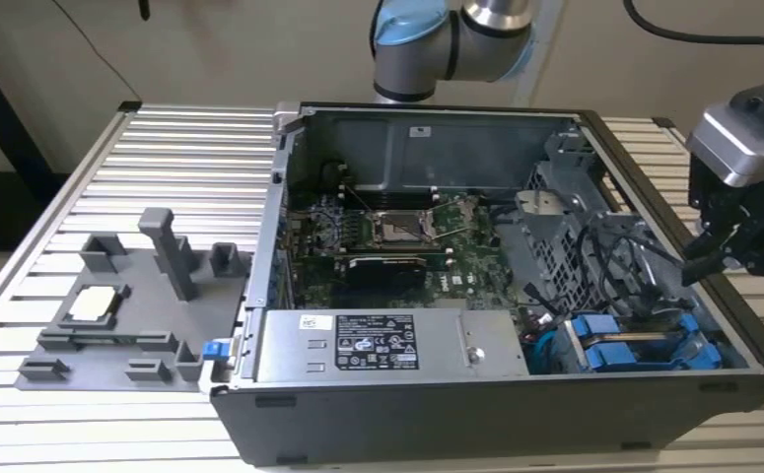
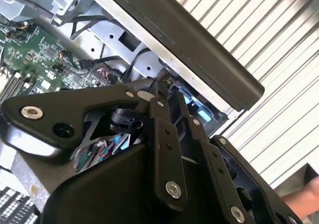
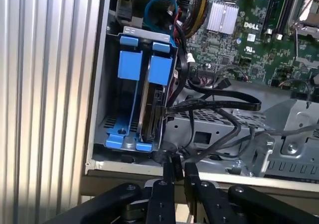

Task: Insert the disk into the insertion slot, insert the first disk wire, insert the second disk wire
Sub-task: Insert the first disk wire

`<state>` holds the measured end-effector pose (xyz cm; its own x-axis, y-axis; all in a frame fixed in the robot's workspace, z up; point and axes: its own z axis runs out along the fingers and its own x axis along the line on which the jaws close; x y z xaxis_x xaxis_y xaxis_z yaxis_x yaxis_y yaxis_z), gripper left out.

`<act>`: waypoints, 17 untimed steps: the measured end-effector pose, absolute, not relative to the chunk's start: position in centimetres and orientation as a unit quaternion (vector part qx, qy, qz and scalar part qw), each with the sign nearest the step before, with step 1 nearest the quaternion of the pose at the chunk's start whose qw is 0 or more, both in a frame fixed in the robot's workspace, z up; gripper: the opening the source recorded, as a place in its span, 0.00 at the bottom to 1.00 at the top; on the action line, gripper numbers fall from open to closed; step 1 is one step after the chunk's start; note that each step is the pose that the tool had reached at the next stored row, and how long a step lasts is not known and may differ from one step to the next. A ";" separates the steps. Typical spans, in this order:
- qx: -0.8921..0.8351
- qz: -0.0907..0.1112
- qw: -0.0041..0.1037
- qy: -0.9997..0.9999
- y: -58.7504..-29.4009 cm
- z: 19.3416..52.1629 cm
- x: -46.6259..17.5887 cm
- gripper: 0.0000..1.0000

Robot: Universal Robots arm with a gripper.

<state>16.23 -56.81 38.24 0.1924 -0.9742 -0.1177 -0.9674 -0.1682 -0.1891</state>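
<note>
The disk (image 3: 148, 109), in its blue carrier, sits in the insertion slot (image 3: 144, 33) at the case's near corner on the exterior view's right (image 1: 618, 353). A black wire's connector (image 3: 162, 110) lies against the disk's edge. My gripper (image 3: 178, 162) hangs over the case's wall beside the slot (image 1: 704, 264). Its fingers (image 3: 167, 184) stand close together, tips pinched on the end of another black wire (image 3: 162, 156). In the second wrist view the gripper (image 2: 166, 87) is just inside the case's rim (image 2: 199, 50).
A second blue carrier (image 3: 129, 59) fills the neighbouring bay. Loose black cables (image 3: 219, 104) cross the grey drive cage. The green motherboard (image 1: 395, 236) and a labelled grey box (image 1: 375, 345) fill the case. A grey fixture (image 1: 118, 296) lies on the exterior view's left. What looks like a hand (image 2: 308, 191) is nearby.
</note>
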 end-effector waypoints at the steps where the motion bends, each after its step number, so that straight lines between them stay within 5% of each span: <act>1: -0.767 -0.017 0.112 0.631 -56.7 38.1 16.2 0.24; 8: -0.787 -0.029 0.102 0.608 -56.2 37.7 16.2 0.24; 14: -0.803 -0.046 0.080 0.588 -56.1 37.6 16.2 0.24; 17: -0.803 -0.053 0.084 0.588 -55.9 37.3 16.0 0.24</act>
<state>15.99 -55.87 37.28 0.3038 -0.9526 -0.0135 -0.9346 -0.2953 -0.1981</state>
